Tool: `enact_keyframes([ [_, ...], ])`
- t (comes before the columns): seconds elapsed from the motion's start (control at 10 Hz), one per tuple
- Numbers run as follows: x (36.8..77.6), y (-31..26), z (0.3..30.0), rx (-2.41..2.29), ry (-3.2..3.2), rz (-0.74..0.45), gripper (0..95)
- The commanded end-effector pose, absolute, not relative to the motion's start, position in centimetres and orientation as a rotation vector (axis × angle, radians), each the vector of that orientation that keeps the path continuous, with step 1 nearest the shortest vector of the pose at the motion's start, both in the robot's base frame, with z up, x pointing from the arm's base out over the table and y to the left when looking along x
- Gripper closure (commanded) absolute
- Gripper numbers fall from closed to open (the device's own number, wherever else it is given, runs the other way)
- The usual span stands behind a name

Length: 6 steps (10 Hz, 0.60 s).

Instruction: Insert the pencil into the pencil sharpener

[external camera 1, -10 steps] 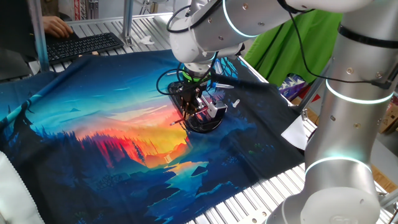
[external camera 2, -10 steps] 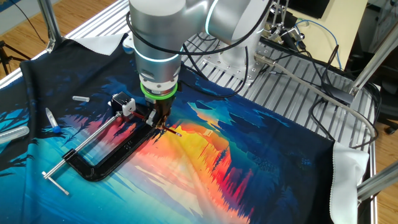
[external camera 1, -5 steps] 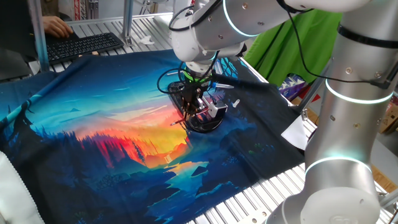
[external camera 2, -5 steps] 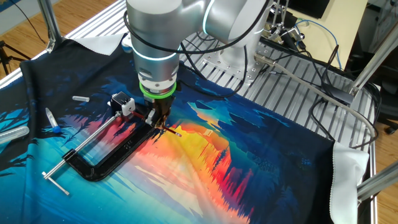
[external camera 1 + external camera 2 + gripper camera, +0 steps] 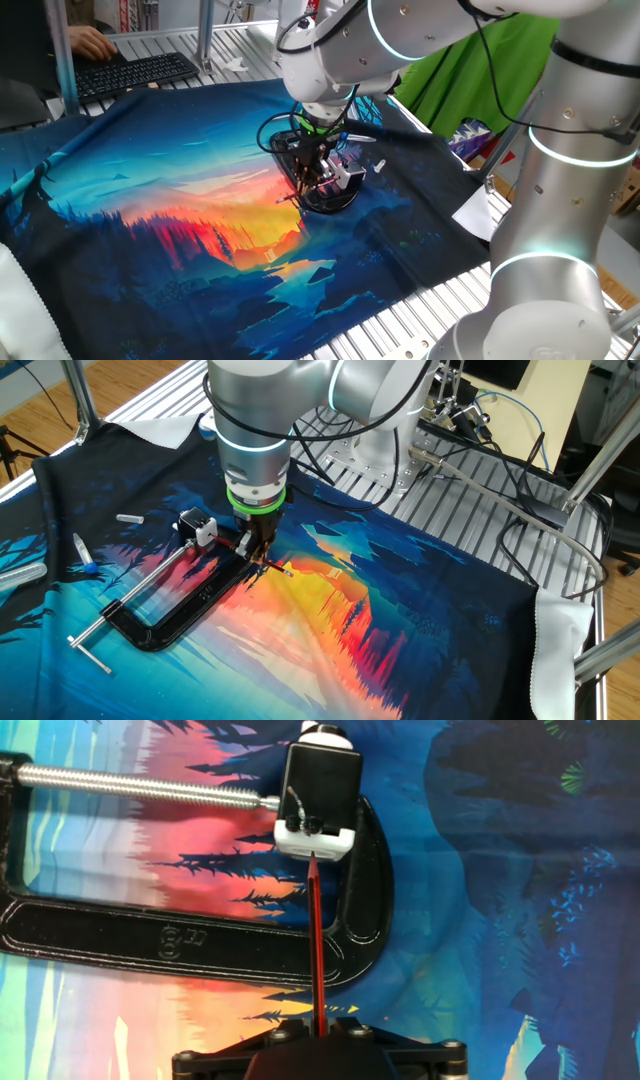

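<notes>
With the pencil (image 5: 317, 945) clamped in the narrow tool (image 5: 322, 1032) and its tip just at the pencil sharpener (image 5: 314, 836), held in the black clamp (image 5: 150, 945) on the desk, a slight misalignment could jam or snap the tip.

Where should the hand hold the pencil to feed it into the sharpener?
Around the middle, from above, as the hand grips it now. The pencil lies flat and points at the sharpener held in the clamp, so a middle grip leaves the tip free to enter.
</notes>
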<state>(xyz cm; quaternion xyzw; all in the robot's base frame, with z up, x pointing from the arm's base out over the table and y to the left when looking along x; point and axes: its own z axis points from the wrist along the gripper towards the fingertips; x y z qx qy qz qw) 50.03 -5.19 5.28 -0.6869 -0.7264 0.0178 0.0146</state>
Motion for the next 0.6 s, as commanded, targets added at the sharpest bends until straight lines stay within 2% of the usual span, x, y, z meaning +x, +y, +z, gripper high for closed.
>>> enact_keyframes([
  [0.1,50.27,-5.44,4.94,-2.136,-2.254,0.047,95.0],
  [0.6,50.4,-6.31,5.19,-2.165,-2.226,0.038,95.0],
])
